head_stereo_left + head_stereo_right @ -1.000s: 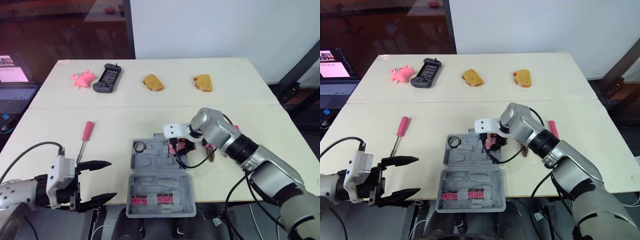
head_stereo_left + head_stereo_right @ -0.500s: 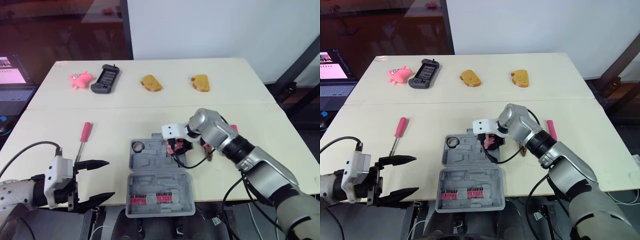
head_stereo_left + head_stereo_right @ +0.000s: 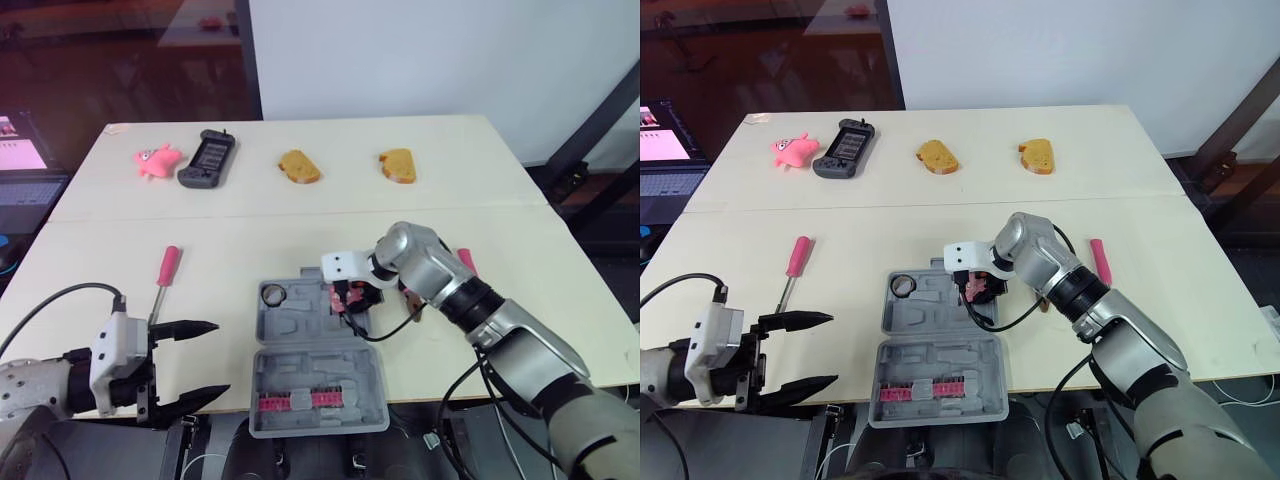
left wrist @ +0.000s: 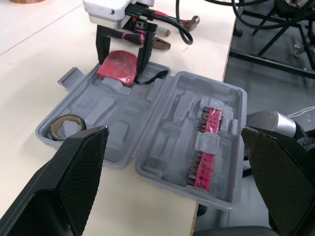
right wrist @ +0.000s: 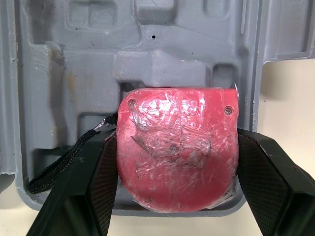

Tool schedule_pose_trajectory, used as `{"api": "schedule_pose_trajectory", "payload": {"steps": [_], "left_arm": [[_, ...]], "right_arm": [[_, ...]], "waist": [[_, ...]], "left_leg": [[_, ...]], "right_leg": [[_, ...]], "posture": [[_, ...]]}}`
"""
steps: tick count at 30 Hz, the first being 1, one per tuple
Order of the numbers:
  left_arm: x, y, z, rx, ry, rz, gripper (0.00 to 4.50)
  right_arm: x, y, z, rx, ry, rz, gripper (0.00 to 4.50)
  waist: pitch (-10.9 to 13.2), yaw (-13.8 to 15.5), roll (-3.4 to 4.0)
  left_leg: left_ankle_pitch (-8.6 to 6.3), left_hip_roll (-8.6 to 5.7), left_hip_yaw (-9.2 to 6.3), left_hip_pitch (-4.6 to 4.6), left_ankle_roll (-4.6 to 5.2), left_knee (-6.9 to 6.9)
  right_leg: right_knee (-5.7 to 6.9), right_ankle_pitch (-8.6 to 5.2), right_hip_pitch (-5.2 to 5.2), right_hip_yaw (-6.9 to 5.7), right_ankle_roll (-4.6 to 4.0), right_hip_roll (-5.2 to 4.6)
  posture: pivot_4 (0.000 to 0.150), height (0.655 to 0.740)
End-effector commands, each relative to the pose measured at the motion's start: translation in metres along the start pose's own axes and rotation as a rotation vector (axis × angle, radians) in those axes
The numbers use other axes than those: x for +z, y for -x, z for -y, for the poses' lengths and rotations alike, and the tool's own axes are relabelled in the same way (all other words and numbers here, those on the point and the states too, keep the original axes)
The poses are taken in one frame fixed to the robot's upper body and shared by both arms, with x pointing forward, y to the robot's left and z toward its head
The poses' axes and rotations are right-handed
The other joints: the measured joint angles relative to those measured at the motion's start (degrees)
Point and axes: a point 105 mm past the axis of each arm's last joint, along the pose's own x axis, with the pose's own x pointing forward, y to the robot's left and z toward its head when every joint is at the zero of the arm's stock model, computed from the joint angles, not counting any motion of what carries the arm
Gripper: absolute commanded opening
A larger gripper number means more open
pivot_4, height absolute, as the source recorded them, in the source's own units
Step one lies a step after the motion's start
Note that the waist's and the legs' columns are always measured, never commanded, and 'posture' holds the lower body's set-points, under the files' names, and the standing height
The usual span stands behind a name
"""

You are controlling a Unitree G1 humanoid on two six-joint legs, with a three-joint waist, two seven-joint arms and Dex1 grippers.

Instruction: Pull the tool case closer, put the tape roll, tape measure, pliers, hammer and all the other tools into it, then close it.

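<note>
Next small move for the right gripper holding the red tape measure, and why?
Probably open the right gripper and let go: it is shut on the red tape measure, which already looks seated in a corner recess of the open grey plastic tool case, its black strap inside too.

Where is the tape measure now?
In the head views the tape measure is at the right end of the open tool case's far half, between the fingers of the right tool; the tape roll lies at the left end.
</note>
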Motion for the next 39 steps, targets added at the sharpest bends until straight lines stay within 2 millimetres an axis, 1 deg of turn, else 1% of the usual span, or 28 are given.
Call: {"api": "schedule_pose_trajectory", "payload": {"steps": [1, 6, 7, 8, 9, 11, 13, 18, 20, 22, 24, 26, 27, 29, 33, 39], "left_arm": [[0.004, -0.002, 0.001, -0.016, -0.037, 0.011, 4.50], [0.004, -0.002, 0.000, -0.021, -0.039, 0.011, 4.50], [0.004, -0.002, 0.000, -0.021, -0.039, 0.011, 4.50], [0.004, -0.002, 0.000, -0.022, -0.039, 0.011, 4.50], [0.004, -0.002, 0.000, -0.023, -0.039, 0.011, 4.50], [0.004, -0.003, 0.000, -0.025, -0.039, 0.012, 4.50], [0.004, -0.003, 0.000, -0.025, -0.040, 0.014, 4.50], [0.004, -0.003, 0.000, -0.023, -0.039, 0.018, 4.50], [0.003, -0.004, 0.000, -0.024, -0.038, 0.019, 4.50], [0.003, -0.005, -0.001, -0.027, -0.039, 0.021, 4.50], [0.003, -0.006, -0.001, -0.029, -0.040, 0.021, 4.50], [0.003, -0.006, -0.002, -0.035, -0.043, 0.023, 4.50], [0.003, -0.007, -0.002, -0.037, -0.044, 0.023, 4.50], [0.003, -0.007, -0.003, -0.041, -0.045, 0.023, 4.50], [0.003, -0.008, -0.004, -0.052, -0.052, 0.023, 4.50], [0.003, -0.007, -0.006, -0.056, -0.057, 0.019, 4.50]], "right_arm": [[-0.001, -0.012, -0.006, 0.025, -0.005, -0.002, 2.97], [-0.001, -0.007, -0.003, 0.014, -0.014, -0.003, 2.97], [-0.002, -0.005, -0.002, 0.003, -0.012, -0.007, 4.02], [-0.001, -0.002, -0.001, -0.003, -0.002, -0.006, 4.37], [0.000, 0.001, -0.001, -0.003, 0.006, -0.003, 4.46], [0.005, 0.009, 0.002, -0.018, 0.032, 0.006, 4.46], [0.012, 0.024, 0.004, -0.037, 0.041, 0.038, 4.46], [0.025, 0.051, 0.006, -0.073, 0.046, 0.117, 4.46], [0.031, 0.062, 0.007, -0.099, 0.042, 0.170, 4.46], [0.044, 0.076, 0.009, -0.156, 0.039, 0.312, 4.46], [0.050, 0.085, 0.011, -0.211, 0.054, 0.389, 4.46], [0.036, 0.083, 0.006, -0.215, 0.034, 0.361, 4.46], [0.030, 0.080, 0.001, -0.175, 0.008, 0.335, 4.46], [0.024, 0.076, -0.006, -0.114, -0.039, 0.315, 4.46], [0.009, 0.058, -0.005, -0.118, -0.176, 0.249, 4.46], [-0.001, 0.036, -0.012, -0.103, -0.220, 0.197, 4.46]], "waist": [[-0.02, -0.01, -0.03], [-0.03, -0.07, -0.02], [-0.03, -0.06, -0.03], [-0.03, -0.06, -0.03], [-0.02, -0.03, -0.01], [0.01, 0.13, 0.03], [0.01, 0.18, 0.03], [0.01, 0.16, 0.02], [0.01, 0.15, 0.02], [0.01, 0.19, 0.02], [0.01, 0.22, 0.01], [0.01, 0.34, 0.01], [0.01, 0.45, 0.00], [0.01, 0.50, 0.01], [0.01, 0.15, 0.01], [0.01, 0.11, 0.01]], "left_leg": [[0.00, 0.00, 0.00, 0.00, 0.00, 0.00], [0.00, 0.01, -0.01, 0.01, 0.00, -0.01], [0.00, 0.01, -0.01, 0.01, 0.00, -0.01], [0.00, 0.01, -0.01, 0.01, 0.00, -0.01], [0.01, 0.01, -0.01, 0.01, -0.01, -0.01], [0.01, 0.01, -0.01, -0.04, -0.02, -0.01], [0.01, -0.01, -0.05, -0.06, -0.01, -0.01], [0.00, -0.01, -0.11, -0.06, 0.00, -0.01], [0.00, -0.01, -0.11, -0.06, 0.00, -0.02], [-0.01, -0.01, -0.11, -0.06, 0.01, -0.01], [-0.01, -0.01, -0.12, -0.07, 0.00, -0.02], [-0.01, -0.01, -0.12, -0.06, 0.00, -0.03], [-0.01, -0.02, -0.12, -0.06, 0.01, -0.02], [-0.01, -0.03, -0.13, -0.06, 0.01, -0.02], [-0.01, -0.02, -0.13, -0.05, 0.02, -0.03], [-0.02, -0.02, -0.11, -0.06, 0.03, -0.04]], "right_leg": [[0.00, 0.00, 0.00, 0.00, 0.00, 0.00], [0.00, 0.00, -0.01, 0.00, 0.00, 0.01], [0.00, 0.00, -0.01, 0.00, 0.00, 0.01], [0.00, 0.00, 0.00, 0.00, -0.01, 0.01], [0.00, 0.00, 0.00, 0.00, -0.01, 0.01], [0.01, 0.01, -0.06, 0.01, -0.02, -0.01], [-0.01, 0.01, -0.07, 0.01, -0.02, -0.04], [-0.01, 0.01, -0.07, 0.00, -0.01, -0.04], [-0.01, 0.01, -0.07, 0.00, -0.01, -0.04], [-0.02, 0.01, -0.07, 0.00, -0.01, -0.04], [-0.02, 0.01, -0.08, 0.00, -0.01, -0.04], [-0.02, 0.02, -0.06, 0.00, -0.01, -0.04], [-0.03, 0.02, -0.05, 0.00, -0.01, -0.05], [-0.05, 0.02, -0.04, -0.01, -0.01, -0.07], [-0.02, 0.01, -0.07, -0.01, -0.02, -0.07], [-0.03, 0.01, -0.09, -0.01, -0.02, -0.07]], "posture": [[0.150, 0.7188], [0.150, 0.7188], [0.150, 0.7188], [0.150, 0.7188], [0.150, 0.7188], [0.150, 0.7188], [0.150, 0.7188], [0.150, 0.7188], [0.150, 0.7188], [0.150, 0.7188], [0.150, 0.7188], [0.150, 0.7188], [0.150, 0.7188], [0.150, 0.7188], [0.150, 0.7188], [0.150, 0.7188]]}}
